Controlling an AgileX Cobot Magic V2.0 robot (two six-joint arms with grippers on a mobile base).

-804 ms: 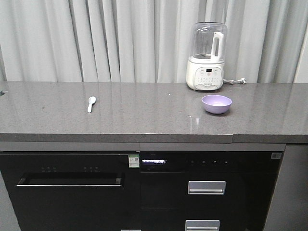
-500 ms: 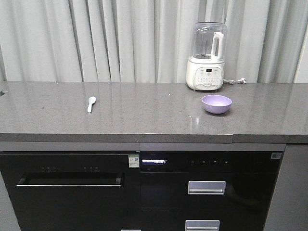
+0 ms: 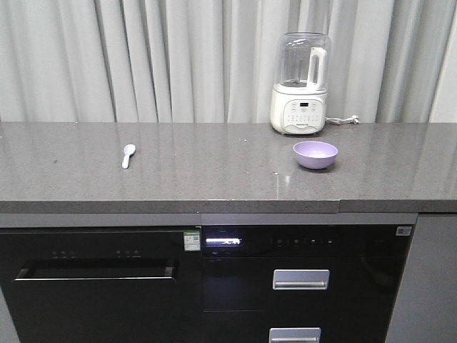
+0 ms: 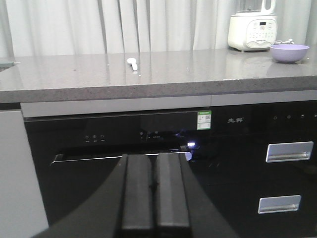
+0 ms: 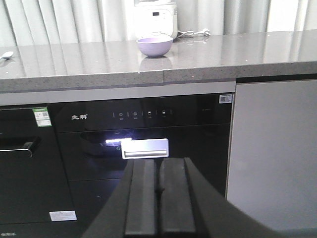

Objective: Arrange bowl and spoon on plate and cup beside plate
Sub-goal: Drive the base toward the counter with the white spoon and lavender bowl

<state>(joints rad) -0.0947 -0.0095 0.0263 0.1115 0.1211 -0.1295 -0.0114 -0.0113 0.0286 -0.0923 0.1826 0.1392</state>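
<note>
Your left end effector (image 4: 156, 163) and right end effector (image 5: 158, 168) were pressed together, empty; the bowl (image 3: 315, 154) had shifted left in view.

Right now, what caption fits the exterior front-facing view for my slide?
Grey countertop: lavender bowl near a white blender, pale spoon lying far apart.

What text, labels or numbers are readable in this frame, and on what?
"先科": brand mark on the black appliance front.
Too small to read: the green-and-white sticker beside it.
Blurred: the blender control panel.
Illegible: the lit display on the appliance.
</note>
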